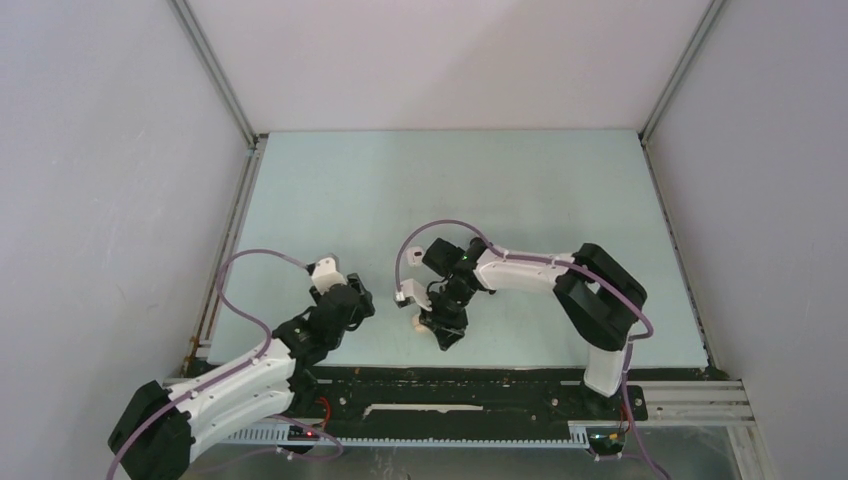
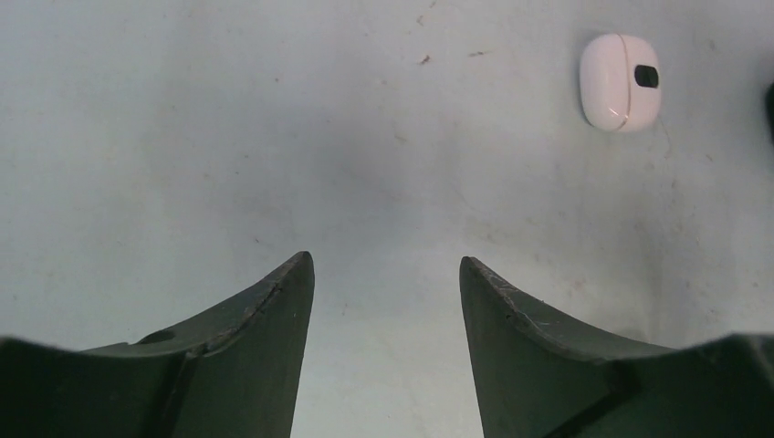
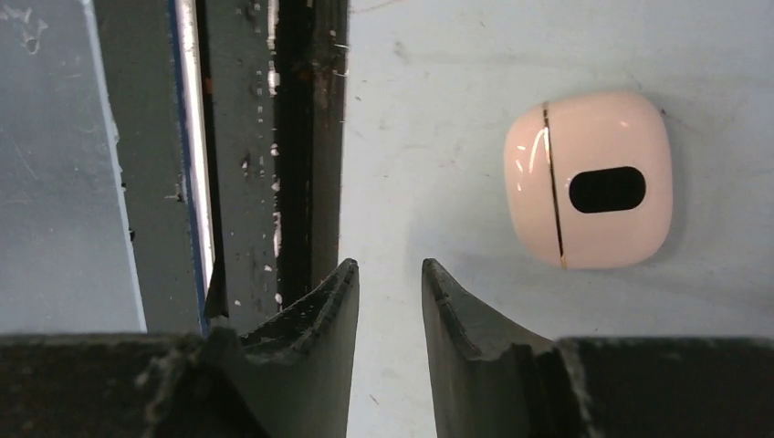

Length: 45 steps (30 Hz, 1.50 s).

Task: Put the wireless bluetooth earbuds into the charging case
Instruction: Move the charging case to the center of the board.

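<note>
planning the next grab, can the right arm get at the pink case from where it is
Probably yes. The pink case lies on the table just ahead of the jaws of the right arm, off to one side, nothing between. The jaws stand narrower than the case, so they must widen first.

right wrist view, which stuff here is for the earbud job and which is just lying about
For the job: pink charging case, lid shut; right tool, beside it, empty. No earbuds in view.
Just there: black rail along the table edge.
</note>
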{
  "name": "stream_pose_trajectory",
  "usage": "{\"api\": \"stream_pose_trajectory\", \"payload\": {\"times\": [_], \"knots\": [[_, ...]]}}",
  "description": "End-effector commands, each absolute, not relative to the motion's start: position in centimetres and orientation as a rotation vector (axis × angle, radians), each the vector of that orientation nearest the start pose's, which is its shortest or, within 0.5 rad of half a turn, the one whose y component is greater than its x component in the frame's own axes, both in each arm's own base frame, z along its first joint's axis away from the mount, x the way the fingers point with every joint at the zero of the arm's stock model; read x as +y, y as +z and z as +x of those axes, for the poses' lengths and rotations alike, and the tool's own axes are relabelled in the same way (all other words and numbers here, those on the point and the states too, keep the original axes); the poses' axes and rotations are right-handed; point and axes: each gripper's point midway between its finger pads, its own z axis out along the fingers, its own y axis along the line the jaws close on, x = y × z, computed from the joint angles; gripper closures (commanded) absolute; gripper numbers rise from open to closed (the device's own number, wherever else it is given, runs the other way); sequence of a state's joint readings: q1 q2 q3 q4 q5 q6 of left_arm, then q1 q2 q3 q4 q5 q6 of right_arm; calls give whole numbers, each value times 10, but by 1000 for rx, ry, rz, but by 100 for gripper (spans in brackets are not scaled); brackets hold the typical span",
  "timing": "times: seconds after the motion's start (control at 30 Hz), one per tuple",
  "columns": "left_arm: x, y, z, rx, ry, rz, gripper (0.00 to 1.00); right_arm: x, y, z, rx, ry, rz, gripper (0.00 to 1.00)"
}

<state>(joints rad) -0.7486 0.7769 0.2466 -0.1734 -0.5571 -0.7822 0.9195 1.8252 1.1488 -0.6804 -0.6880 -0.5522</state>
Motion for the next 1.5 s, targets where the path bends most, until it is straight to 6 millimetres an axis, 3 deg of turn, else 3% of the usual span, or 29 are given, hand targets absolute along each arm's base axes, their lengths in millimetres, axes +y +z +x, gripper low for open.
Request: {"api": "stream_pose_trajectory", "payload": {"times": [0.0,0.13,0.3,0.43,0.57,0.8,0.9,1.1,1.23,1.47], "knots": [[-119,59,233,2062,-365,-345,34,333,31,139,2135,1067,-1932,66],[-121,61,232,2069,-371,-324,35,340,20,170,2242,991,-1797,66],[-119,57,229,2079,-368,-310,35,355,27,205,2337,1023,-1631,66],[-122,54,226,2088,-394,-315,35,358,18,231,2398,866,-1598,69],[-136,49,223,2111,-473,-278,37,349,18,236,2388,790,-1608,67],[-166,38,214,2218,-579,-154,42,327,70,248,2275,746,-1535,62],[-180,39,205,2238,-615,-109,43,314,79,253,2268,768,-1493,61],[-199,37,186,2256,-696,-91,44,290,89,272,2311,863,-1344,60],[-214,36,178,2275,-736,-73,45,285,94,277,2314,895,-1303,60],[-251,40,188,2282,-765,16,46,283,93,276,2315,891,-1309,59]]}}
